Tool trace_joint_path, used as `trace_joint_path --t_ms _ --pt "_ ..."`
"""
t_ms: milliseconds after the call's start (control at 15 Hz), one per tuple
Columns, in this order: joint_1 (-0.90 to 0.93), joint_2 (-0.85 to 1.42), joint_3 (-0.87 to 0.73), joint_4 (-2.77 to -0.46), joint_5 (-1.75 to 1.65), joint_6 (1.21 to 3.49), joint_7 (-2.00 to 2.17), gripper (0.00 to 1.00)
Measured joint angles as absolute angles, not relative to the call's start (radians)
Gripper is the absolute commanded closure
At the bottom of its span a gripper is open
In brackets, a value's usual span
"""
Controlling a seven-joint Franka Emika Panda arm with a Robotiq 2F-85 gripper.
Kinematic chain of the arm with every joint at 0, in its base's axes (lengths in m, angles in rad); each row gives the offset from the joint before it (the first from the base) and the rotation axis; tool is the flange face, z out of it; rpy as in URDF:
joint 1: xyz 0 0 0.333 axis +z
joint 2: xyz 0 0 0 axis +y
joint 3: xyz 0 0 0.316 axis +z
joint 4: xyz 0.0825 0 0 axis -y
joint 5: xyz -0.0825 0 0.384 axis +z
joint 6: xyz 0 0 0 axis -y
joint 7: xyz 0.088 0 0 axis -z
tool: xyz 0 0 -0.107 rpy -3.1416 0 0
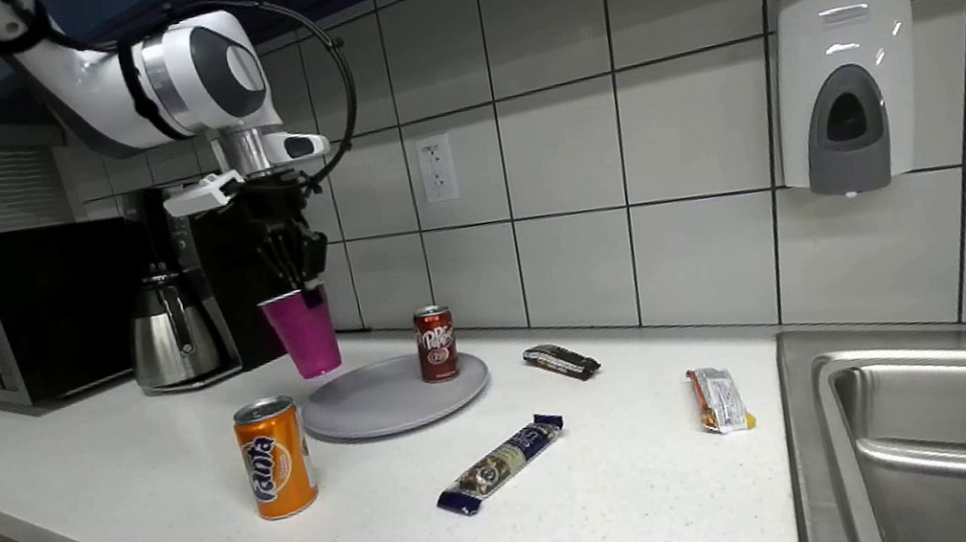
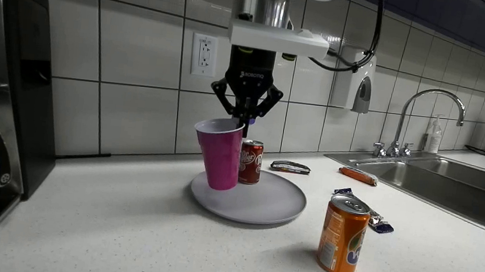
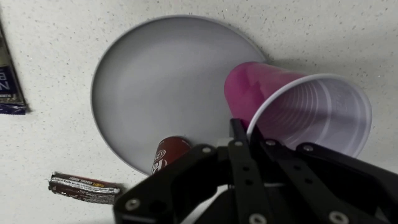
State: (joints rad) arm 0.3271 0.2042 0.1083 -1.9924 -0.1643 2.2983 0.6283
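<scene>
My gripper (image 3: 247, 127) is shut on the rim of a magenta plastic cup (image 3: 245, 90), one finger inside the white-lined mouth and one outside. In both exterior views the cup (image 1: 307, 338) hangs tilted off the counter, and its base shows over the edge of a round grey plate (image 3: 149, 81) in the wrist view. A small red Dr Pepper can (image 2: 251, 164) stands upright on that plate, close behind the cup (image 2: 220, 158). The gripper arm hides part of this can in the wrist view. An orange Fanta can (image 1: 277, 464) stands on the counter, off the plate.
Three wrapped bars lie on the counter: a blue-ended bar (image 1: 502, 465), a dark bar (image 1: 561, 361) and an orange-and-white bar (image 1: 720, 399) near the steel sink (image 1: 952, 420). A coffee maker with a steel carafe (image 1: 171, 335) and a microwave (image 1: 15, 316) stand along the tiled wall.
</scene>
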Motion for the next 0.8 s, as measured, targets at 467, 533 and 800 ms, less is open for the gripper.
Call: trace_joint_path --t_ms 467,533,800 --pt "0.328 0.079 0.173 -2.146 -0.143 2.288 0.631 0.99" --pt "0.328 0.066 0.181 -2.167 -0.137 2.287 0.631 0.99" --pt "0.328 0.021 0.208 -2.239 -0.096 2.283 0.630 0.99"
